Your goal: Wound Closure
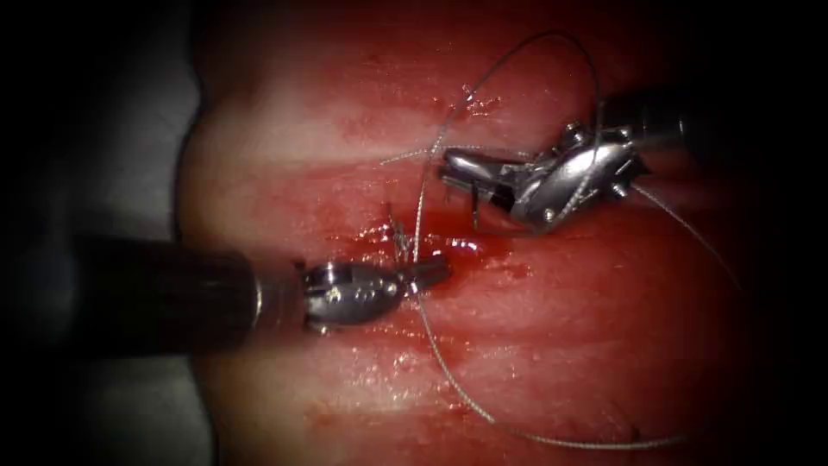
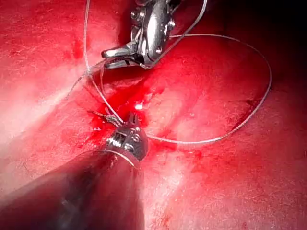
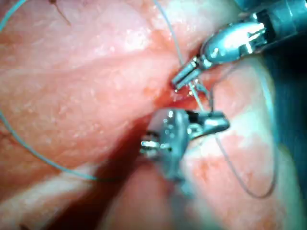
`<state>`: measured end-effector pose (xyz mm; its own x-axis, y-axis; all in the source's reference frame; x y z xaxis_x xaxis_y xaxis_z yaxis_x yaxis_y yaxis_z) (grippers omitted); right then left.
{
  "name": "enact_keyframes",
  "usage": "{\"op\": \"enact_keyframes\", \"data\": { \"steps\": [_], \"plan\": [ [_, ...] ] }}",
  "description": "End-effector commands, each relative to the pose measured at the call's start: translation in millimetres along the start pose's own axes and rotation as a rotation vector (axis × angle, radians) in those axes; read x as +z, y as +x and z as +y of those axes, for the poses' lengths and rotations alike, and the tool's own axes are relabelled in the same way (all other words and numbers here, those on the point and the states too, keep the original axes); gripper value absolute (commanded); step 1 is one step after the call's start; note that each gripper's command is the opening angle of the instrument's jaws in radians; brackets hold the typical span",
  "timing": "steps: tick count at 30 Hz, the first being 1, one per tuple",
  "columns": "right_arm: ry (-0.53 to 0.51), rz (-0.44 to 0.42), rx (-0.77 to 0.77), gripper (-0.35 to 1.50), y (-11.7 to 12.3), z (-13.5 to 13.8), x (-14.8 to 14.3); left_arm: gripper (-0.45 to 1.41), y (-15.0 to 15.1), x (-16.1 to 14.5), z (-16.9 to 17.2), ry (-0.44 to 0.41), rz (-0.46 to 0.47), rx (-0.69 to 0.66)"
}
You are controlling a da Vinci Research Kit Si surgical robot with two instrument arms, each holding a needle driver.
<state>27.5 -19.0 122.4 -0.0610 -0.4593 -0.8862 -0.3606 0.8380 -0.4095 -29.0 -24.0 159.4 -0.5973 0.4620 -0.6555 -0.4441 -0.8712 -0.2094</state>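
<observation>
The tissue is wet with red fluid around the cut. My left tool comes in from the left, its jaws shut on the thread just beside the stitch knot at the cut. In its own wrist view the left tool pinches the same strand. My right tool hovers above and to the right of the cut, jaws slightly parted. Thread is draped over its wrist, and a short thread tail reaches its tips. Seen from the right wrist, the right tool sits just under the left tool.
A long slack loop of thread lies across the near tissue and runs off to the right. Another loop arcs over the far tissue. The tissue's left edge borders a dark grey surface.
</observation>
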Motion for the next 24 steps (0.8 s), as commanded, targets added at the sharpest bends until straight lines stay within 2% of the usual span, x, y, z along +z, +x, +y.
{"op": "enact_keyframes", "data": {
  "steps": [1, 9, 19, 24],
  "plan": [
    [-0.003, -0.001, 0.004, -0.35, -0.3, -0.3, 0.2, 0.05, -0.7, 0.7, 1.1, -0.003, -0.002, -0.001],
    [0.014, -0.011, 0.082, -0.35, -0.1, -0.3, 0.6, 0.05, -1.3, 1.3, 0.6, -0.002, -0.004, -0.006],
    [0.034, -0.036, 0.141, -0.35, -0.3, 1.0, 1.0, 0.07, -4.0, 3.0, 0.4, 0.0, -0.037, -0.011],
    [0.064, -0.123, 0.31, -0.35, -0.5, 1.3, 1.4, 0.07, -4.3, 2.8, 0.2, -0.005, -0.045, -0.008]
  ]
}}
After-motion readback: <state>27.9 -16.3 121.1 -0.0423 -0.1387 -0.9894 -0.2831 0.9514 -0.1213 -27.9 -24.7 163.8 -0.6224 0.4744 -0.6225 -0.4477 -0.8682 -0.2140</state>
